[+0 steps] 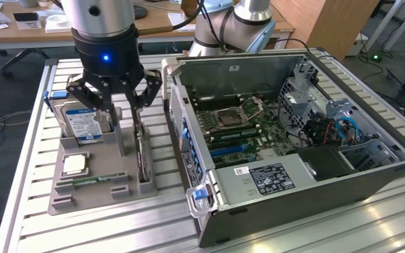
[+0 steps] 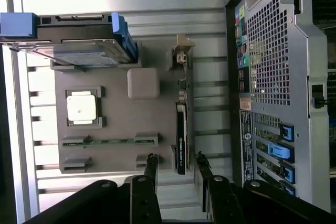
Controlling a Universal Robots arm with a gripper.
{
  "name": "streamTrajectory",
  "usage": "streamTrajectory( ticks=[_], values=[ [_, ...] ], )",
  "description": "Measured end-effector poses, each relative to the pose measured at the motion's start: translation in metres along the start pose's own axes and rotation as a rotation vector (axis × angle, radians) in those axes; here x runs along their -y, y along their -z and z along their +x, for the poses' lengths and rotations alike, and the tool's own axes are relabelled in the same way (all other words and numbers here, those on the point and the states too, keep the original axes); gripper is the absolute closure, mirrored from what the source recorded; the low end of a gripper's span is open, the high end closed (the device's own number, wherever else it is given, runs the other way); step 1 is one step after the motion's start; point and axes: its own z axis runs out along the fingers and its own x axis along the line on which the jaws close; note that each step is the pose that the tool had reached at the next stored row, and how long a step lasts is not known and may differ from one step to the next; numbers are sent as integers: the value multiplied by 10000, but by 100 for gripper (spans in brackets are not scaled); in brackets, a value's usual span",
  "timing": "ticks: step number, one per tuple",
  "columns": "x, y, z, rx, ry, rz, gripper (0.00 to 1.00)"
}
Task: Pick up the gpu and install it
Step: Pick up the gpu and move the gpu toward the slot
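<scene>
The gpu [image 1: 144, 154] stands on edge in the slot of the grey holder [image 1: 97, 199] nearest the computer case; it is a thin dark card with a metal bracket at its far end. In the wrist view the gpu [image 2: 181, 135] is a narrow black strip. My gripper [image 1: 122, 108] hangs open just above the holder. Its two fingertips [image 2: 152, 158] stand either side of the card's near end, with gaps on both sides. Nothing is held in my gripper [image 2: 176, 157].
The holder [image 2: 121, 124] also carries a silver hard drive [image 1: 83, 124] with blue rails, a CPU [image 1: 74, 164] and a green RAM stick [image 1: 93, 179]. The open computer case [image 1: 294, 137] lies at the exterior view's right, its motherboard [image 1: 238, 126] exposed. All rest on a slatted aluminium table [image 1: 104, 232].
</scene>
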Motion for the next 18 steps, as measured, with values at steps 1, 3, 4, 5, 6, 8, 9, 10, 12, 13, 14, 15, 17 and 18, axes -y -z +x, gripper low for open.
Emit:
streamTrajectory(
  ticks=[1, 3, 4, 5, 6, 8, 9, 10, 12, 13, 14, 15, 17, 18],
  values=[
    [0, -8, 0, 0, 0, 1, 58],
    [1, -21, 1, 0, 0, 0, 58],
    [3, -59, 2, 0, 0, 1, 58],
    [3, -62, 2, -1, 0, 2, 58],
    [3, -63, 2, -2, 0, 3, 58],
    [3, -68, 2, 0, 0, 1, 58],
    [3, -71, 2, 0, 0, 1, 58],
    [3, -74, 2, 0, 0, 0, 58],
    [4, -76, 2, -1, 0, 2, 58],
    [4, -77, 2, -1, 0, 2, 58],
    [4, -77, 2, -2, 0, 2, 58],
    [4, -77, 2, -1, 0, 1, 58],
    [3, -80, -1, 3, -1, -7, 58],
    [3, -80, -8, 2, 0, -7, 58]
  ],
)
